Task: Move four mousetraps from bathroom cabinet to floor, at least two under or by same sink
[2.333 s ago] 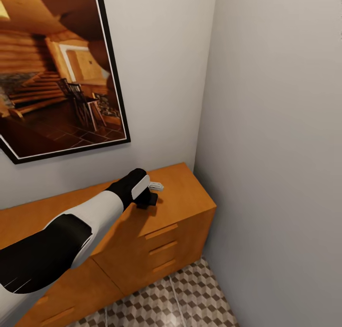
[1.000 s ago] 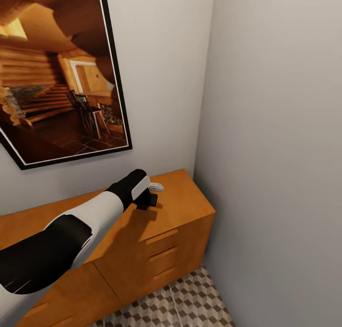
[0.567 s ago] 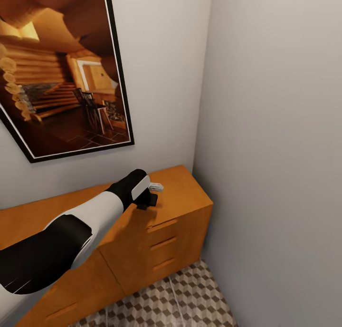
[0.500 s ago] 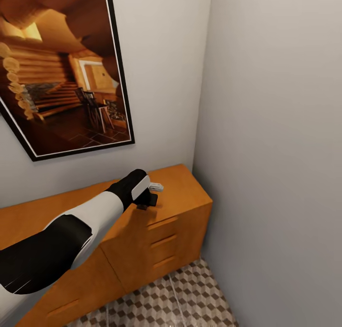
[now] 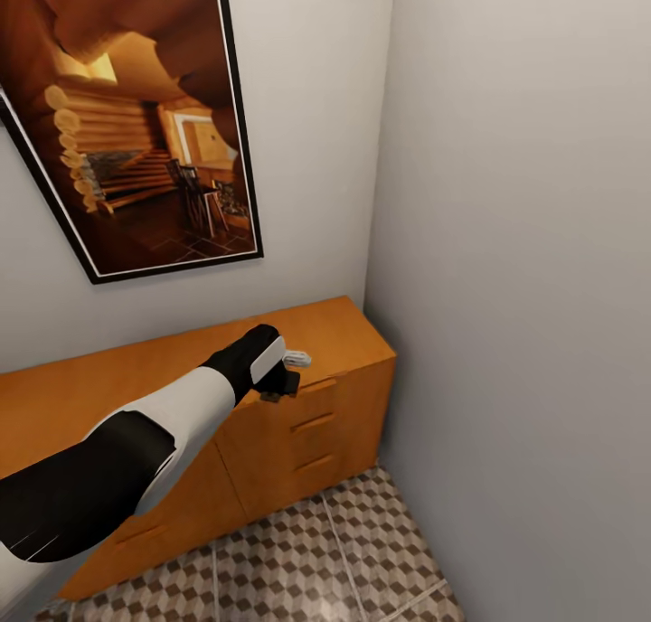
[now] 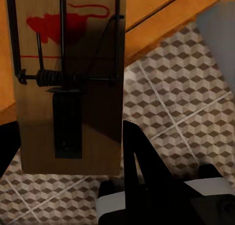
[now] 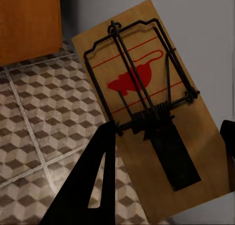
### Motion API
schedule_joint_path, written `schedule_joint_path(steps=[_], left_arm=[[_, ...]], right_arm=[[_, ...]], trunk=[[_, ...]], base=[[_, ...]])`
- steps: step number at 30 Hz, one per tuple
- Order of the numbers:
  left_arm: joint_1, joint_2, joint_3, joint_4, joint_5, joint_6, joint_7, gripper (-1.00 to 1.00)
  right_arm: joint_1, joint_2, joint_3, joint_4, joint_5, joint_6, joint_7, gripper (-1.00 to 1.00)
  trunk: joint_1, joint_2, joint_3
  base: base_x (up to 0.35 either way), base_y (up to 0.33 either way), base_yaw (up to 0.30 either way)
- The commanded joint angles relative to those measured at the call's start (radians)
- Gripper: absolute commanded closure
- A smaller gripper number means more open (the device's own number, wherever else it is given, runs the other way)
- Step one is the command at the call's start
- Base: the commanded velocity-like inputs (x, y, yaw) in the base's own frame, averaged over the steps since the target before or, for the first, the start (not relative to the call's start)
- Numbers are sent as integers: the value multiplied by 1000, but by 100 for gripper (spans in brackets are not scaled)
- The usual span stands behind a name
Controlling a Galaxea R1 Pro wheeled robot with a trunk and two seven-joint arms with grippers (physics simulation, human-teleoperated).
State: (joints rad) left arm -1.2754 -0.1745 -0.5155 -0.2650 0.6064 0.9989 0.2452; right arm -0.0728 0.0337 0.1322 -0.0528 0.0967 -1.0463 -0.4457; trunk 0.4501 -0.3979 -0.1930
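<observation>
My left gripper point(image 6: 68, 139) is shut on a tan mousetrap point(image 6: 68, 83) with black wire and a red mouse mark, its black fingers point(image 6: 139, 161) at the board's two long edges. In the head view the left gripper point(image 5: 282, 380) hangs by the front top edge of the orange-brown cabinet point(image 5: 348, 405), near its right end. My right gripper point(image 7: 166, 137) is shut on a second mousetrap point(image 7: 147, 107), held tilted above the cube-patterned bathroom floor point(image 7: 44, 117). The same floor point(image 5: 316, 559) lies below the cabinet. The sink is out of view.
A grey wall point(image 5: 524, 287) closes the right side and meets the cabinet's end in a corner. A large framed picture point(image 5: 136, 152) hangs above the cabinet. The cabinet's side point(image 7: 29, 24) and the cabinet front point(image 6: 161, 14) stand close to both hands.
The camera has moved: the cabinet and picture slid in the view and more floor shows. My left hand, earlier over the cabinet top, is now off its front edge.
</observation>
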Motion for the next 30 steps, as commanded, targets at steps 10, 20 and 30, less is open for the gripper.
schedule_joint_path(steps=[10, 20, 30], left_arm=[[0, 0, -4, 0, 8, 3, 6, 100], [4, 0, -4, 0, 7, 3, 6, 100], [5, 0, -4, 0, 8, 3, 6, 100]], right_arm=[[-1, 0, 1, 1, 9, -1, -10, 100], [-1, 0, 1, 1, 9, -1, -10, 100], [-1, 0, 1, 1, 9, -1, -10, 100]], trunk=[[0, -2, -2], [0, -2, -2], [0, -2, -2]], base=[[-340, 0, 0], [-341, 0, 0], [-341, 0, 0]])
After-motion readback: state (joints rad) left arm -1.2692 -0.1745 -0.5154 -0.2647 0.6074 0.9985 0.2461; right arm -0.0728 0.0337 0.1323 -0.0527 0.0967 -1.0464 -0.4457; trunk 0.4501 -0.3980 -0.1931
